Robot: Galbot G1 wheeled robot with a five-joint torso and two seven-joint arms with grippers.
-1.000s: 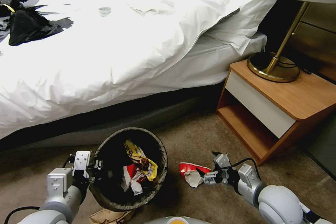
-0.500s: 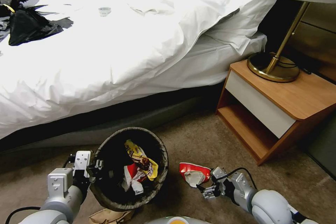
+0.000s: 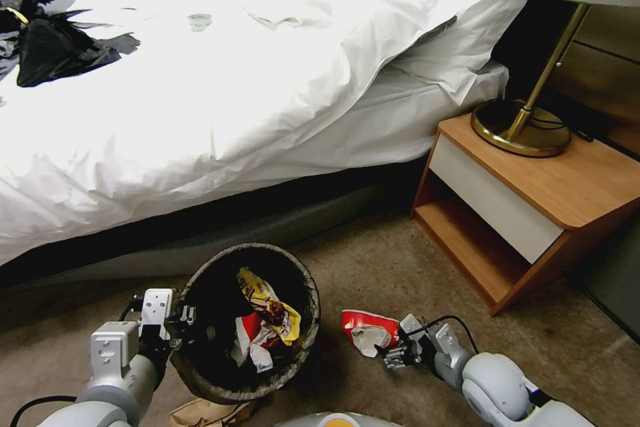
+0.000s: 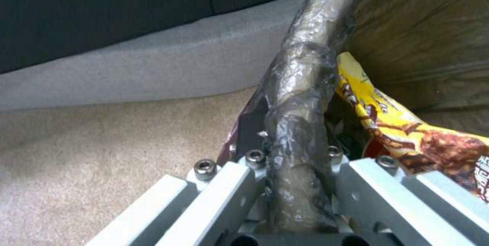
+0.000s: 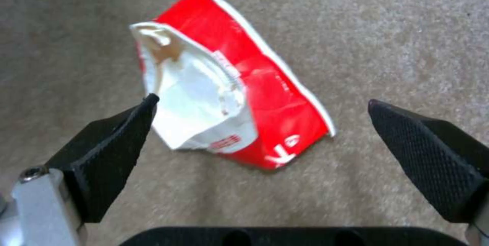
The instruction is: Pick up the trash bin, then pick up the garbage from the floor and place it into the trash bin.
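While trash bin (image 3: 247,320) hangs by rim in clamped left gripper (image 3: 175,327), right gripper (image 3: 393,355) has closed back in beside red-white wrapper (image 5: 239,97) on carpet (image 3: 373,260); fingers wide, straddling wrapper. Grasp imminent, judged.

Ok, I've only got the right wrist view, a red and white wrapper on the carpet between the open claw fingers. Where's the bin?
Observer: The trash bin sits on the robot's left of that red-white wrapper, apart from it.
Operator: What has hold of it?
Observer: The left claw, shut on the bagged rim.
Operator: Anything inside?
Observer: A yellow wrapper lying on red-white scraps.
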